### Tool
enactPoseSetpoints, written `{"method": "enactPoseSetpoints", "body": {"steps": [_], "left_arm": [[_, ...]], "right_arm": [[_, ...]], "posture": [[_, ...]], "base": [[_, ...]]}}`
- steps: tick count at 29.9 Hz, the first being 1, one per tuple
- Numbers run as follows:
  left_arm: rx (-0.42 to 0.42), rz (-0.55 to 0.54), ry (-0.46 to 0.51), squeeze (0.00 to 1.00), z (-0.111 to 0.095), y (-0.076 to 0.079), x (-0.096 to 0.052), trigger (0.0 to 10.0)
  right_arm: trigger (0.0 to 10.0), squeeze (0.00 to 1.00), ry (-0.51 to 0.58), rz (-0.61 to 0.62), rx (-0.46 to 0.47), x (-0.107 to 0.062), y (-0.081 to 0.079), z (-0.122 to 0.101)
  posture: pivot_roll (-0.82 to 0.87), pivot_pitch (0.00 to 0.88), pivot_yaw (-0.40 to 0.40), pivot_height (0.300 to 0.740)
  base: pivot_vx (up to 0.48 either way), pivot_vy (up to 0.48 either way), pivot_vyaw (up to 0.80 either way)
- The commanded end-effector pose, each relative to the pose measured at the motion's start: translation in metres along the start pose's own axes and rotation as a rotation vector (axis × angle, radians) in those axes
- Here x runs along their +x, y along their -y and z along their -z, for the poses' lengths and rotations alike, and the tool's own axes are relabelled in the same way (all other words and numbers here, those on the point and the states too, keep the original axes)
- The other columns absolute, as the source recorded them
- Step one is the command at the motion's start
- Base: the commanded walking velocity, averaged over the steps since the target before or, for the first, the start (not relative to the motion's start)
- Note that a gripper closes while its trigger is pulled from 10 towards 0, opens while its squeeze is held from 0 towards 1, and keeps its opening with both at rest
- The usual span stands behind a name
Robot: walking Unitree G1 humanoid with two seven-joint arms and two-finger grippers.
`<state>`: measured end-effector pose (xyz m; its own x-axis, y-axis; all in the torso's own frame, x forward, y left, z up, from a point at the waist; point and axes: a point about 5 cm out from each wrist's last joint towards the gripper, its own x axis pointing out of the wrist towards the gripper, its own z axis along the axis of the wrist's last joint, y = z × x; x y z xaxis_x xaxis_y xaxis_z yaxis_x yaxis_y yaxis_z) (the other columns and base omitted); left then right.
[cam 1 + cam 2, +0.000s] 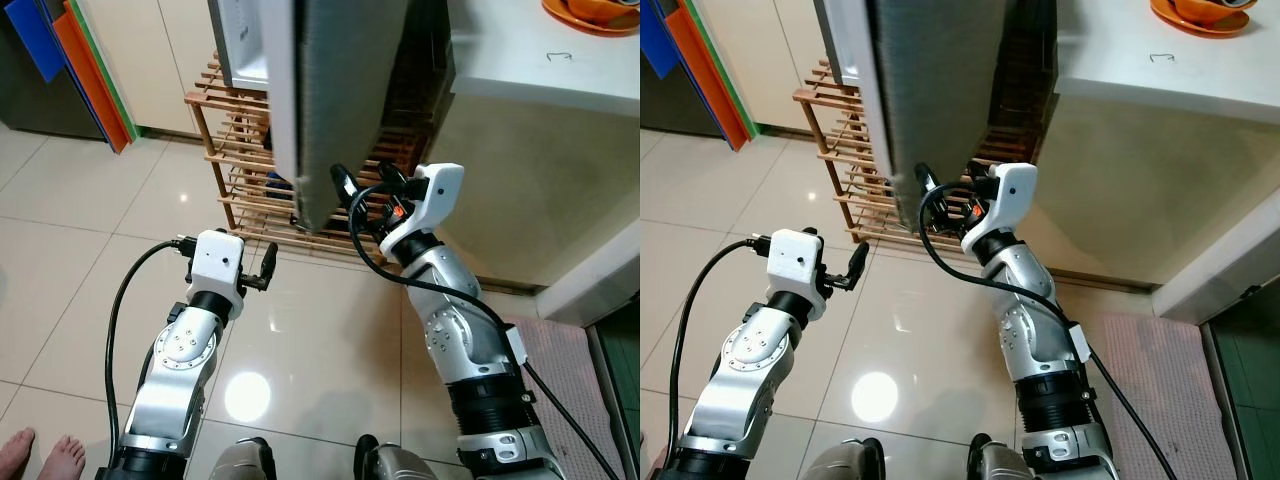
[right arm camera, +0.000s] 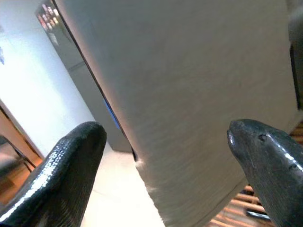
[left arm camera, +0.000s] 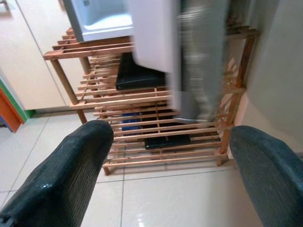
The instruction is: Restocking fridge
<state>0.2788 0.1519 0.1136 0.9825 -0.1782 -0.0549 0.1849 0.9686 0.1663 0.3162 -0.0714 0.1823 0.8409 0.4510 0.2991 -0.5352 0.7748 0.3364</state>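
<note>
Right tool (image 1: 345,190) is sitting spread wide against the lower corner of the fridge door (image 1: 340,100), gripping nothing; its wrist view is showing the grey door face between two well-parted fingers (image 2: 71,165). Left tool (image 1: 268,268) is hanging lower, on the near side of the door and out over the tiled floor (image 1: 90,250), also spread wide and carrying nothing.

The door is standing ajar, edge-on to the head camera, with a wooden rack (image 1: 235,170) behind it.

Risks, as I am judging them: the right tool's black cable (image 1: 365,225) is looping close to the door's bottom corner and could be snagging there if the door swings. A swinging door could also be knocking the rack behind it.

The left wrist view is showing dark items on the rack's slats (image 3: 139,78) and the fridge's white inner lining (image 3: 104,19). Head views are adding a counter (image 1: 540,55) beside the door and a person's bare feet (image 1: 45,455) on the floor.
</note>
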Motion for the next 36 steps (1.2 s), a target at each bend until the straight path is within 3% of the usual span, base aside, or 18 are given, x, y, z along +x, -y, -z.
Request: {"method": "enactPoseSetpoints", "body": {"steps": [1, 5, 6, 8, 11, 12, 14, 16, 18, 19, 23, 27, 36], "left_arm": [[0.003, 0.006, -0.009, 0.00, 0.002, 0.000, 0.000, 10.0], [-0.004, 0.007, -0.012, 0.00, 0.003, 0.001, 0.002, 10.0], [-0.006, -0.003, -0.010, 0.00, 0.002, 0.000, 0.005, 10.0], [-0.007, -0.007, -0.006, 0.00, 0.000, -0.001, 0.008, 10.0], [0.006, -0.008, -0.002, 0.00, -0.001, -0.002, 0.010, 10.0], [0.019, 0.000, 0.012, 0.00, -0.003, -0.001, 0.013, 10.0], [0.019, 0.005, 0.026, 0.00, -0.007, -0.001, 0.017, 10.0], [0.012, 0.003, 0.032, 0.00, -0.009, -0.001, 0.018, 10.0], [0.003, 0.006, 0.041, 0.00, -0.013, -0.002, 0.022, 10.0], [0.003, 0.006, 0.041, 0.00, -0.013, -0.002, 0.022, 10.0], [-0.020, 0.028, 0.073, 0.00, -0.022, 0.001, 0.030, 10.0], [-0.029, 0.023, 0.066, 0.00, -0.021, 0.001, 0.033, 10.0], [-0.030, 0.012, 0.046, 0.00, -0.017, 0.001, 0.039, 10.0]], "right_arm": [[10.0, 0.00, 0.007, -0.024, 0.019, 0.002, -0.008, -0.002], [10.0, 0.00, -0.007, 0.015, -0.027, 0.007, -0.007, 0.001], [10.0, 0.00, -0.059, 0.119, -0.106, 0.003, 0.010, 0.008], [10.0, 0.00, -0.112, 0.208, -0.187, -0.006, 0.029, 0.013], [10.0, 0.00, -0.172, 0.286, -0.222, -0.018, 0.046, 0.019], [10.0, 0.00, -0.192, 0.319, -0.287, -0.036, 0.058, 0.022], [10.0, 0.00, -0.209, 0.356, -0.367, -0.057, 0.067, 0.026], [10.0, 0.00, -0.212, 0.366, -0.379, -0.065, 0.069, 0.028], [10.0, 0.00, -0.226, 0.392, -0.410, -0.085, 0.072, 0.034], [10.0, 0.00, -0.226, 0.392, -0.410, -0.085, 0.072, 0.034], [10.0, 0.00, -0.246, 0.491, -0.415, -0.137, 0.080, 0.039], [10.0, 0.00, -0.257, 0.518, -0.430, -0.146, 0.081, 0.041], [10.0, 0.00, -0.224, 0.482, -0.420, -0.129, 0.074, 0.044]], "posture": [[0.09, 0.115, -0.033, 0.740], [0.10, 0.104, -0.035, 0.740], [0.10, 0.096, -0.036, 0.740], [0.09, 0.092, -0.035, 0.740], [0.09, 0.082, -0.029, 0.740], [0.08, 0.079, -0.026, 0.740], [0.07, 0.069, -0.020, 0.740], [0.07, 0.064, -0.018, 0.740], [0.06, 0.060, -0.014, 0.740], [0.06, 0.060, -0.014, 0.740], [0.04, 0.044, -0.002, 0.740], [0.02, 0.033, 0.008, 0.740], [0.03, 0.018, 0.008, 0.740]], "base": [[0.000, 0.000, 0.00], [0.000, 0.000, 0.00], [0.000, 0.000, 0.00], [0.000, 0.000, 0.00], [0.000, 0.000, 0.00], [0.000, 0.000, 0.00], [0.000, 0.000, 0.00], [0.000, 0.000, 0.00], [0.000, 0.000, 0.00], [0.000, 0.000, 0.00], [0.068, 0.000, 0.00], [0.363, 0.000, 0.00], [0.438, 0.000, 0.00]]}}
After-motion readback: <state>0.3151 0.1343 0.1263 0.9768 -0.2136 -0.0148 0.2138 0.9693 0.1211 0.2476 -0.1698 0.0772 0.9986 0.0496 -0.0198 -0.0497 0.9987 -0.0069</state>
